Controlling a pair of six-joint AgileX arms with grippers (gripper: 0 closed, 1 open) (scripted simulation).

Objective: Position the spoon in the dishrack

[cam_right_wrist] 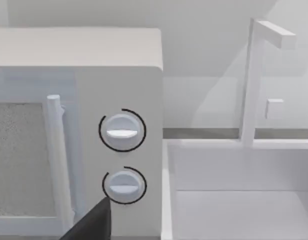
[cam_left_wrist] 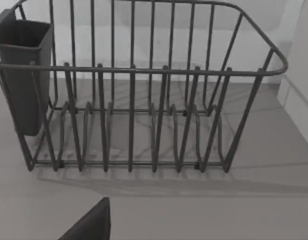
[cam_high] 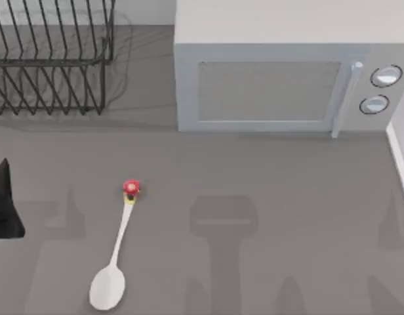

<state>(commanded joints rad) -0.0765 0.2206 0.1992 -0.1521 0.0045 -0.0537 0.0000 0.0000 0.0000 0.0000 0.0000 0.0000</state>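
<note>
Spoon on the table, dishrack up in the corner

Top view: spoon (cam_high: 117,252) lies lower left, dishrack (cam_high: 51,59) upper left, left gripper (cam_high: 4,207) at the left edge. Left wrist view faces the rack; right wrist view faces the microwave (cam_right_wrist: 76,130). Can't tell either gripper's state.

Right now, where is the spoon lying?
In the top view the spoon lies flat on the table's near-left part, knob pointing toward the dishrack, well apart from it and the microwave.
</note>
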